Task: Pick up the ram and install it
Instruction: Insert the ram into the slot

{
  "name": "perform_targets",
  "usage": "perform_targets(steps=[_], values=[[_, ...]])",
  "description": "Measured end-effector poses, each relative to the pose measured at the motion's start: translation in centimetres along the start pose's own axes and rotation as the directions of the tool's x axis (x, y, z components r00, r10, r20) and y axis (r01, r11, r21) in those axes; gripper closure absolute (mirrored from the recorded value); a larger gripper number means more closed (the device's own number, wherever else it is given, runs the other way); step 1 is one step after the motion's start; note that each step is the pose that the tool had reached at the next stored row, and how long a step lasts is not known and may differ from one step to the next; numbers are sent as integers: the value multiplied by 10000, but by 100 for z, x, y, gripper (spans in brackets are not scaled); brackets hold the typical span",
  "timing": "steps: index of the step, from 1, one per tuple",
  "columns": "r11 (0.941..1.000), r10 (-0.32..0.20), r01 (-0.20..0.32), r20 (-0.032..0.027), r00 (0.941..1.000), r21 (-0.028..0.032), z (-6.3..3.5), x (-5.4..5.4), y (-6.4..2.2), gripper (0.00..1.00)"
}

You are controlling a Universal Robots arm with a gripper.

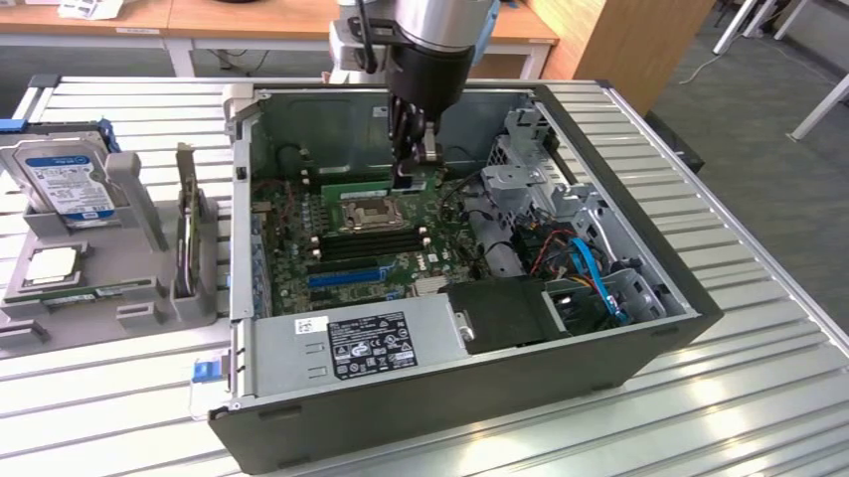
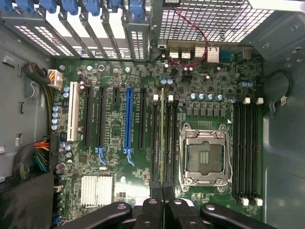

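Fingers (image 2: 151,214): clamped tight on the ram (image 2: 162,143), upper centre of the exterior view.
Ram: edge-on over 2 black memory slots (image 2: 170,143), beside the socket (image 2: 205,155).
Risk: any skew could jam it on a slot wall.

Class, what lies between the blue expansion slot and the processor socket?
In the wrist view: a black expansion slot, black memory slots and the ram edge-on.

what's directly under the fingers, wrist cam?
The long, thin green ram stick, edge-on, gripped by the black fingers, with black memory slots on either side. It covers whatever lies directly beneath it, so seating cannot be seen.
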State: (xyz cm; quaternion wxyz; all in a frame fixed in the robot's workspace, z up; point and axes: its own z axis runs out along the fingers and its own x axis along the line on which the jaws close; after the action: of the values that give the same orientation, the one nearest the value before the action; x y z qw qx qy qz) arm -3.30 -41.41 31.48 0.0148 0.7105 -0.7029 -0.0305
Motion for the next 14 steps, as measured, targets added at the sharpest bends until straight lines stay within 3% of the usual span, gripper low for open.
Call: perform_targets(steps=[14], values=[[10000, 0, 0, 0, 10000, 0, 171, 14, -11, 88]])
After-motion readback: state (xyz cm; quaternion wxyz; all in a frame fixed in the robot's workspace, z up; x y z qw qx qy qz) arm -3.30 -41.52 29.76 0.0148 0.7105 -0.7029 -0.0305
